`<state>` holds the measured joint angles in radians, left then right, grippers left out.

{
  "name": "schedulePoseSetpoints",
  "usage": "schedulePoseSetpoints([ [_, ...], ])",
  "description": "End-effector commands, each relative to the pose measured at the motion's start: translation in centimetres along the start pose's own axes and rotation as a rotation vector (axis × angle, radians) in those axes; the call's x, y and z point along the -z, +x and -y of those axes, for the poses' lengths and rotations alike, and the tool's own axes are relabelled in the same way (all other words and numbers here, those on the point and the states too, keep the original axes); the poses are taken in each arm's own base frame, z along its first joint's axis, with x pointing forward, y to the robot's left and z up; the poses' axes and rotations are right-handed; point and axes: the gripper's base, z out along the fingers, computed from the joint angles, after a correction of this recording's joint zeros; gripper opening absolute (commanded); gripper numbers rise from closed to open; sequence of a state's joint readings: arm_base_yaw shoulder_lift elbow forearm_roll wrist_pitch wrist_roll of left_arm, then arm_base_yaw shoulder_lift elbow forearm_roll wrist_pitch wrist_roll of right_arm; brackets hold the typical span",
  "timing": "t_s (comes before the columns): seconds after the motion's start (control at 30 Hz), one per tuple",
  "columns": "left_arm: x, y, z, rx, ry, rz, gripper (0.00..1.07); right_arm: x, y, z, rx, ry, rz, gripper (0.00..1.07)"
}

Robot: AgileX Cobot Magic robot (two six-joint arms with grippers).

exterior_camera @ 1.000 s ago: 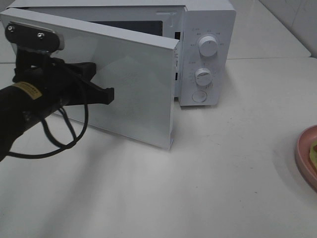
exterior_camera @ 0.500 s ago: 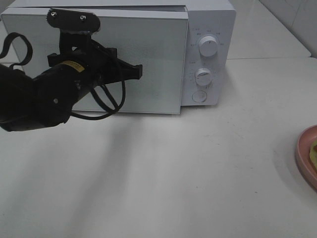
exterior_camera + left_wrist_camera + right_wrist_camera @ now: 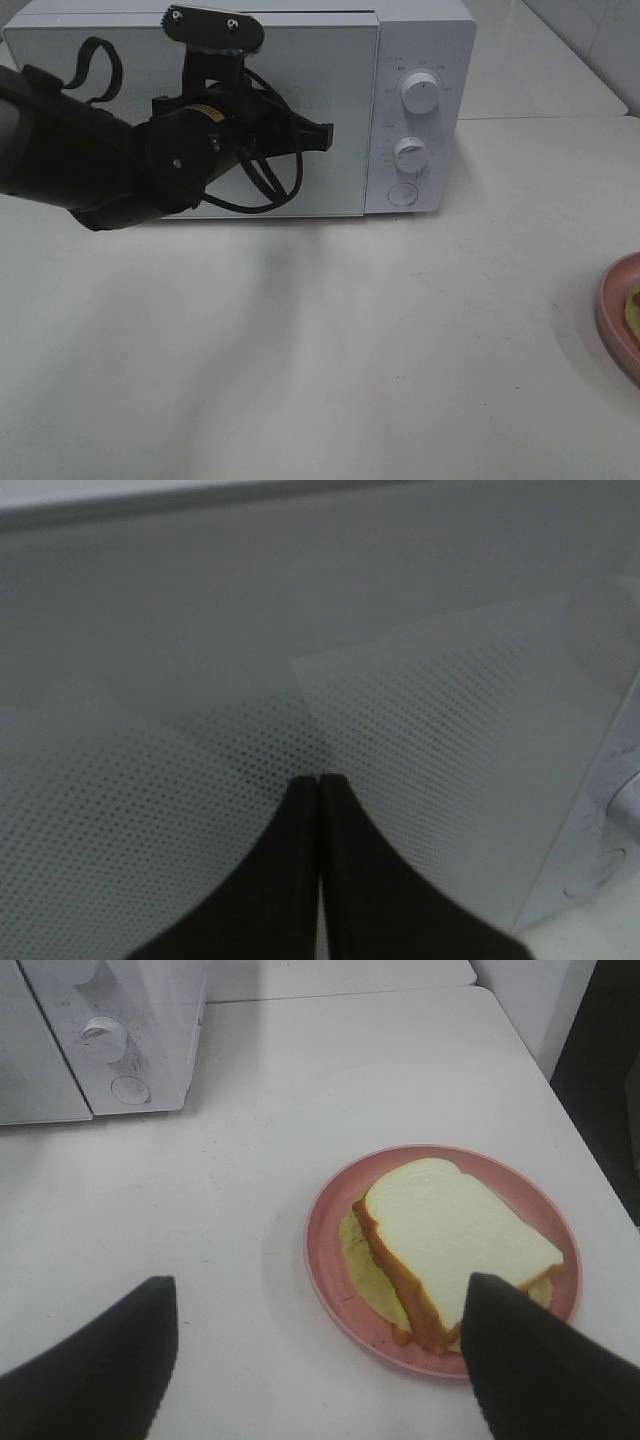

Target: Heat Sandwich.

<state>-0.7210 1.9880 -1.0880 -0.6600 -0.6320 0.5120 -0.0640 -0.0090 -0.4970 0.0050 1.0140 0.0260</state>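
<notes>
From the high camera, my left gripper (image 3: 325,134) reaches across the front of the microwave (image 3: 420,60), its black tips pressed together against the door (image 3: 340,60), which lies flat in its frame. Two knobs and a round button sit on the panel to the right of the door. At the far right edge of the table (image 3: 350,350) only a sliver of the pink plate (image 3: 618,310) shows. From my left wrist, the fingers (image 3: 300,880) meet with no gap between them, gripping nothing, their tips right against the dotted mesh of the door. From my right wrist, my right gripper (image 3: 318,1335) stands wide apart and empty above the table; the sandwich (image 3: 450,1245) lies on the plate, well apart from the microwave, with one finger overlapping the plate's near edge.
</notes>
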Motion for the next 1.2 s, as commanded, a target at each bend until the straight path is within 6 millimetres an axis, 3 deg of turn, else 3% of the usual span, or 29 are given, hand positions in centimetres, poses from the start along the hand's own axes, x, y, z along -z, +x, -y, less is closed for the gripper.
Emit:
schedulePoseSetpoints([
  [0.03, -1.2, -1.4, -1.4, 0.034, -0.081, 0.055, 0.00, 0.2, 0.1, 0.0, 0.002, -0.005, 0.038, 0.76],
  [0.27, -1.0, -1.7, -2.4, 0.036, -0.086, 0.027, 0.00, 0.2, 0.1, -0.1, 0.002, -0.005, 0.038, 0.76],
  [0.6, 4.2, -0.8, -1.6, 0.015, 0.006, -0.078, 0.00, 0.2, 0.1, -0.1, 0.002, -0.005, 0.038, 0.76],
  [0.63, 5.1, -0.5, -1.4, 0.024, 0.061, -0.152, 0.01, 0.2, 0.1, -0.1, 0.002, -0.005, 0.038, 0.76],
  [0.7, 6.0, -0.4, -1.1, 0.029, 0.122, -0.223, 0.17, 0.2, 0.1, -0.1, 0.002, -0.005, 0.038, 0.76],
  [0.73, 6.5, -0.4, -1.0, 0.032, 0.152, -0.255, 0.30, 0.2, 0.1, -0.1, 0.002, -0.005, 0.038, 0.76],
  [0.77, 6.5, -0.4, -1.0, 0.032, 0.152, -0.255, 0.30, 0.2, 0.1, -0.1, 0.002, -0.005, 0.038, 0.76],
  [0.8, 7.6, -0.5, -0.9, 0.038, 0.195, -0.294, 0.64, 0.2, 0.1, -0.1, 0.002, -0.005, 0.038, 0.76],
  [0.87, 8.5, -0.7, -0.9, 0.042, 0.235, -0.332, 1.00, 0.2, 0.1, -0.1, 0.002, -0.005, 0.038, 0.76],
  [1.2, 12.4, -1.0, -0.2, -0.125, 0.479, -0.532, 0.98, 0.2, 0.1, -0.1, 0.002, -0.005, 0.038, 0.76],
])
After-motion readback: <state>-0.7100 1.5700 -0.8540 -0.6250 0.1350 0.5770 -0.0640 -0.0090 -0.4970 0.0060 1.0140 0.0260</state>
